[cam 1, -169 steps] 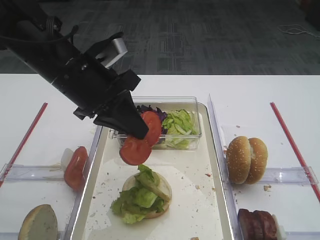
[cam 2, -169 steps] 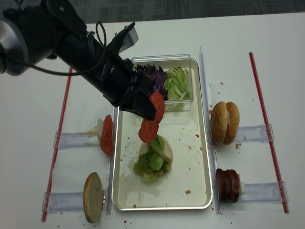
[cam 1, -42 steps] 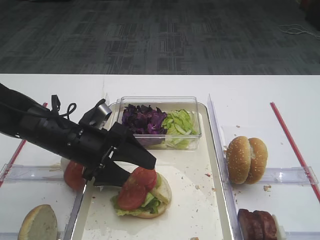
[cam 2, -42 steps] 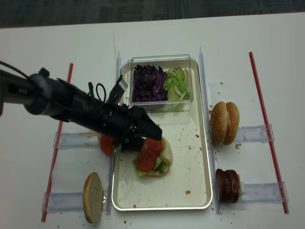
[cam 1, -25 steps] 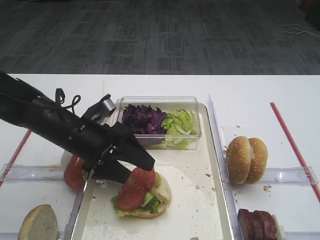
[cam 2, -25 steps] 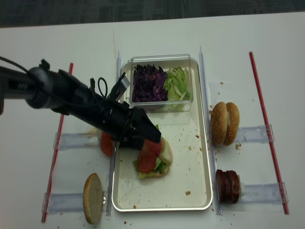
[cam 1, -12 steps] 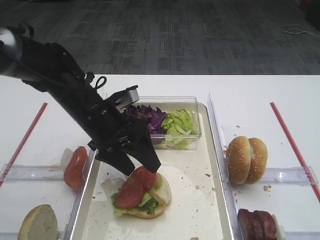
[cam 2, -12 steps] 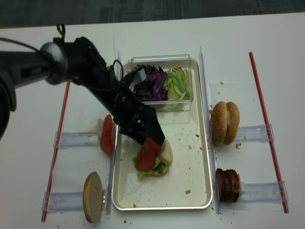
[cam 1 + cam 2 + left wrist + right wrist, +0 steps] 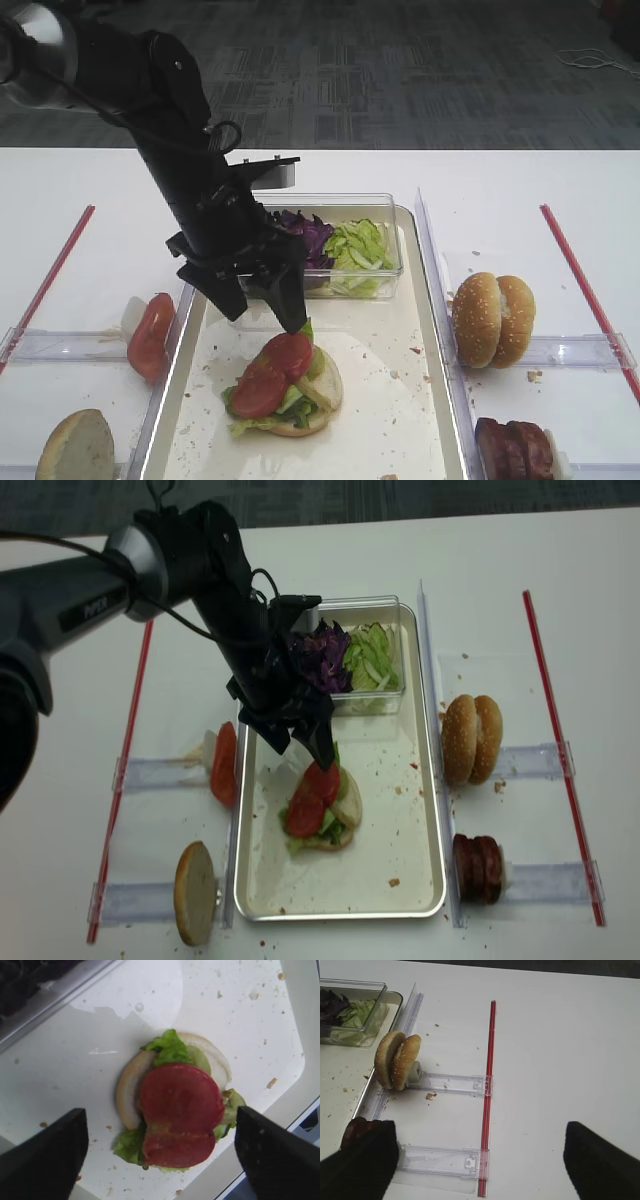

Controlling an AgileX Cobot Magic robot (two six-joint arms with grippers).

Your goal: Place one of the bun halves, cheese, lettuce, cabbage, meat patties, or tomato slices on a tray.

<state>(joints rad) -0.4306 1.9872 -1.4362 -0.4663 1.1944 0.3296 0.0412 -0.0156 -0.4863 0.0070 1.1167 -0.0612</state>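
Two tomato slices (image 9: 272, 372) lie overlapping on lettuce (image 9: 170, 1047) and a bun half (image 9: 127, 1090) in the middle of the tray (image 9: 385, 405). My left gripper (image 9: 262, 312) hangs just above this stack, pointing down, open and empty. In the left wrist view its fingers (image 9: 45, 1160) stand wide on either side of the slices (image 9: 180, 1120) without touching them. My right gripper (image 9: 477, 1127) is open over the table right of the tray, with nothing between its fingers. No cheese shows.
A clear tub (image 9: 320, 245) of purple cabbage (image 9: 300, 228) and lettuce sits at the tray's far end. To the right stand a bun pair (image 9: 492, 318) and meat patties (image 9: 515, 448) in clear holders. On the left are more tomato slices (image 9: 150, 335) and a bun half (image 9: 75, 448).
My left arm has swung from low and flat at the tray's left side to upright, and the open gripper has lifted off the tomato slices, which stay on the stack.
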